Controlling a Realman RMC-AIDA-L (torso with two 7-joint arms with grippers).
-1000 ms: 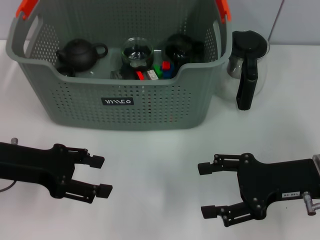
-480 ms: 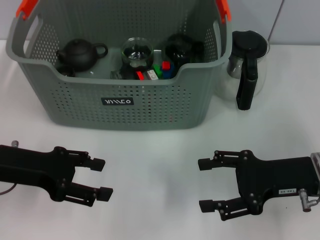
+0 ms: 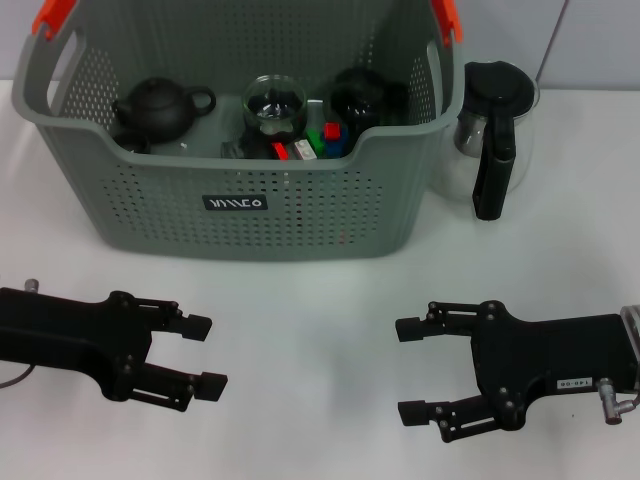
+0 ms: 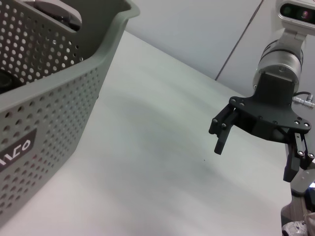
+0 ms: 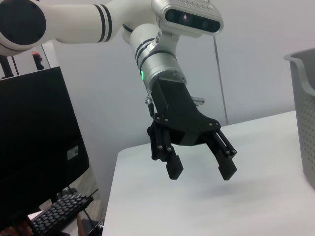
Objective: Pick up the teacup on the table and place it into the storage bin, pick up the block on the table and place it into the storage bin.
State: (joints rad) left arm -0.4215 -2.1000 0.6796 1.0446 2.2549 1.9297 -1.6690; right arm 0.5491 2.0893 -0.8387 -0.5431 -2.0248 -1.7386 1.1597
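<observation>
The white table [image 3: 310, 330] fills most of the head view, and on its far half stands the storage bin [image 3: 240, 215], a large grey perforated basket with orange handle clips and a small black label on its front wall. Inside the bin, against its left side, sits a dark teapot [image 3: 160, 108]; a clear glass teacup [image 3: 274, 104] rests near the middle, a dark round vessel [image 3: 360, 95] lies to the right of that, and small coloured blocks [image 3: 318, 140] in red, green and blue are grouped just in front of the cup and the vessel. Just beside the bin's right wall, on the table, stands a glass pitcher [image 3: 492, 130] with a black lid and black handle. In front of the bin, well apart from it, the two arms hover low over the bare tabletop, pointing toward each other. The left gripper [image 3: 205, 354] reaches in from the left edge with its fingers spread and nothing between them; the right wrist view shows the same gap. The right gripper [image 3: 412, 370] comes in from the right edge, its fingers likewise spread wide and empty, as the left wrist view also shows.
</observation>
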